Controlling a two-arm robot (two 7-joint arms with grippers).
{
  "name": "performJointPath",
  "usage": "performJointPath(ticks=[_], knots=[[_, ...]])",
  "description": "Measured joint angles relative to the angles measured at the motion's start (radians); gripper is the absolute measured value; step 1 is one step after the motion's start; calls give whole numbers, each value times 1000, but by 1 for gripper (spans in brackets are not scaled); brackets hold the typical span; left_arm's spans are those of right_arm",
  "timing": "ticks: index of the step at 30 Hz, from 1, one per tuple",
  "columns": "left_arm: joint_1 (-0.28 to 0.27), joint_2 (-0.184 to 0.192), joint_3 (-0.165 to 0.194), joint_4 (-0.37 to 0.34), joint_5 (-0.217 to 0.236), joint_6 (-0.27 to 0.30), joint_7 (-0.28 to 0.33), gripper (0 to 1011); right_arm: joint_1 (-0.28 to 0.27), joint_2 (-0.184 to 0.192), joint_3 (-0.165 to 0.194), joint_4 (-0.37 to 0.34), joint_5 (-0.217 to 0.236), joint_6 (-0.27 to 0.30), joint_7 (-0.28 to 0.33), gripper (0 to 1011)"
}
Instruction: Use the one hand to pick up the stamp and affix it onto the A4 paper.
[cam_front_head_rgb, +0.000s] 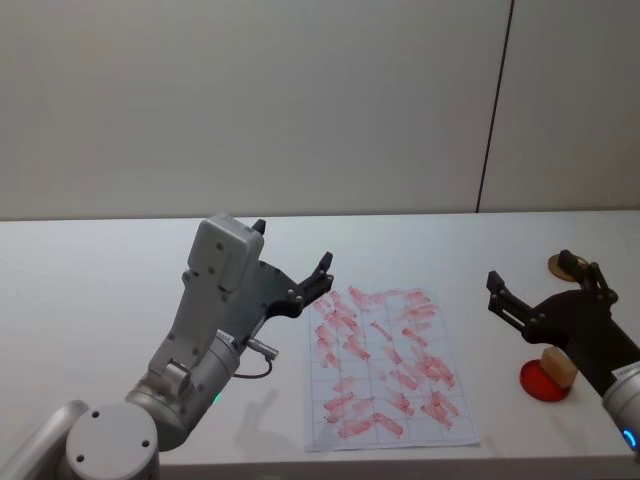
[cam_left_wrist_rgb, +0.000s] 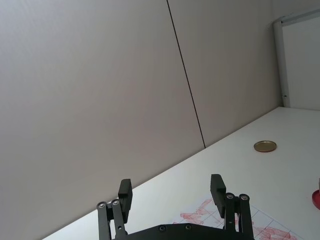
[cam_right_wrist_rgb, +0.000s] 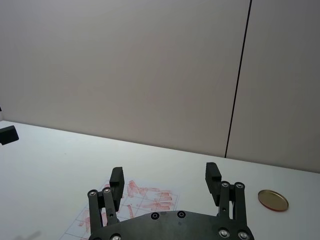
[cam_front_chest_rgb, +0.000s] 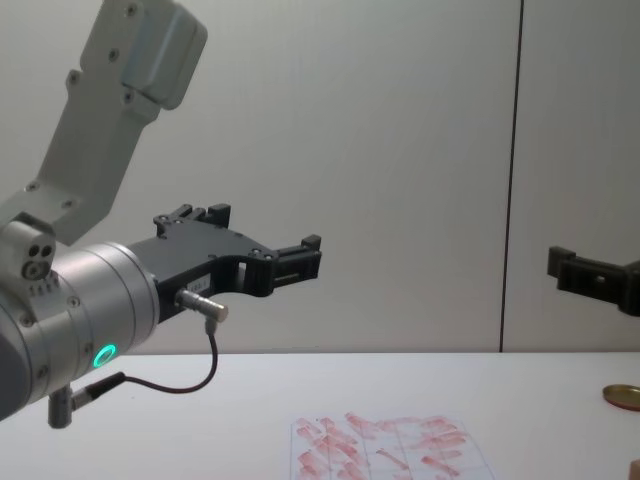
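Locate stamp (cam_front_head_rgb: 558, 367) lower right in head view, seated on red pad (cam_front_head_rgb: 535, 386), untouched. Find A4 paper (cam_front_head_rgb: 385, 365) lower centre, flat on counter (cam_front_head_rgb: 100, 300). Note right pincer (cam_front_head_rgb: 545, 280) mid right, spread apart, empty; left pincer (cam_front_head_rgb: 292, 247) centre-left, likewise apart, raised. Beware off-centre descent: likely to tip stamp or drag pad, smearing ink.

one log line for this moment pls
left gripper open, raised left of A4 paper | right gripper open, raised near stamp | stamp on red round pad, not gripped
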Motion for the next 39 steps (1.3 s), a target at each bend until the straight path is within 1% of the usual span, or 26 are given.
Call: performJointPath(ticks=[39], knots=[[0,0,0,0,0,0,0,993,5,-1,2,5,0,0,3,1001]])
